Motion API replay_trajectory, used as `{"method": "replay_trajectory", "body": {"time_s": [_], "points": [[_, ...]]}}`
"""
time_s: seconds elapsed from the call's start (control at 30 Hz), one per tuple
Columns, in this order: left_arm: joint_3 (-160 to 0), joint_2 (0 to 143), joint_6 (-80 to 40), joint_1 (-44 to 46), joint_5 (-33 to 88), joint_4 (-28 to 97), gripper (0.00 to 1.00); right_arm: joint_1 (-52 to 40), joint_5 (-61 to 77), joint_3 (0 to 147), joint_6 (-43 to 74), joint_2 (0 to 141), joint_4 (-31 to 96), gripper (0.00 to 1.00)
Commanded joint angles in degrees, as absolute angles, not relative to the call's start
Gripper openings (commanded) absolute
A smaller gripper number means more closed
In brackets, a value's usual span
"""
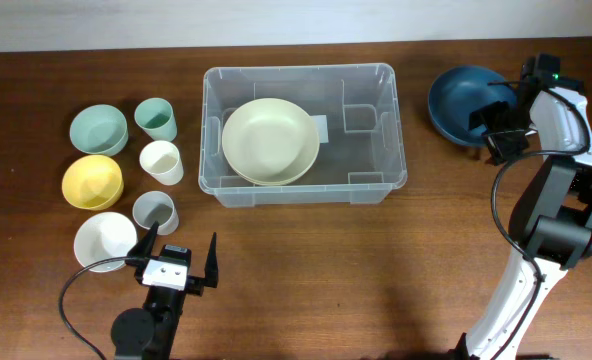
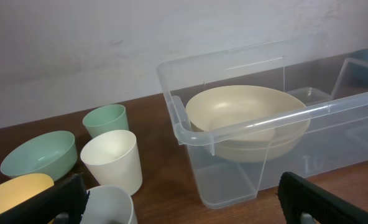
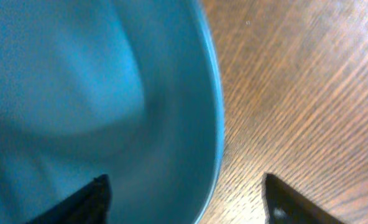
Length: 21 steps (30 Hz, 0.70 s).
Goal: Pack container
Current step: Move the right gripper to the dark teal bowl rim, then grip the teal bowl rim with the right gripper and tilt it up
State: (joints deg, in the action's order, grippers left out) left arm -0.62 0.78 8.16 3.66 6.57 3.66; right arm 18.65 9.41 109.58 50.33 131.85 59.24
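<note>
**A:** Where is the container, and how does it lie?

**B:** The container (image 1: 376, 172) stands mouth up on the table (image 1: 306, 280). It is ahead of the left claw (image 1: 180, 245), a little to that claw's right and well apart from it. Its long axis runs crosswise to that claw's reach, so one long wall faces it. One short end faces the right claw (image 1: 498, 118).

**A:** Is anything inside?

**B:** There is a cream bowl (image 1: 270, 141), upright on the base, in the half farther from the right claw.

**A:** What about the left claw?

**B:** It is released, with the fingers spread wide and nothing between them. Its wrist view shows the container's near corner just ahead, with cups off to its left.

**A:** And the right one?

**B:** It is at the blue bowl (image 1: 459, 100), which sits between that claw and the container's short end, apart from the container. In its wrist view the fingers stand wide apart with the bowl's rim between them. Neither finger presses on the rim, so that claw is released too.
</note>
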Motion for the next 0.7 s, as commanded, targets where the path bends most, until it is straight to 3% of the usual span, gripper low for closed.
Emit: {"method": "replay_trajectory", "body": {"time_s": [0.0, 0.07, 0.2, 0.3, 0.4, 0.67], "points": [[-0.5, 0.3, 9.1, 3.3, 6.2, 4.0, 1.00, 18.3, 7.8, 109.2, 51.5, 132.5, 59.0, 0.59], [-0.5, 0.3, 9.1, 3.3, 6.2, 4.0, 1.00, 18.3, 7.8, 109.2, 51.5, 132.5, 59.0, 0.46], [-0.5, 0.3, 9.1, 3.3, 6.2, 4.0, 1.00, 18.3, 7.6, 109.2, 51.5, 132.5, 59.1, 0.33], [-0.5, 0.3, 9.1, 3.3, 6.2, 4.0, 1.00, 18.3, 7.6, 109.2, 51.5, 132.5, 59.1, 0.33], [-0.5, 0.3, 9.1, 3.3, 6.2, 4.0, 1.00, 18.3, 7.4, 109.2, 51.5, 132.5, 59.1, 0.40], [-0.5, 0.3, 9.1, 3.3, 6.2, 4.0, 1.00, 18.3, 6.3, 109.2, 51.5, 132.5, 59.0, 0.36]]}}
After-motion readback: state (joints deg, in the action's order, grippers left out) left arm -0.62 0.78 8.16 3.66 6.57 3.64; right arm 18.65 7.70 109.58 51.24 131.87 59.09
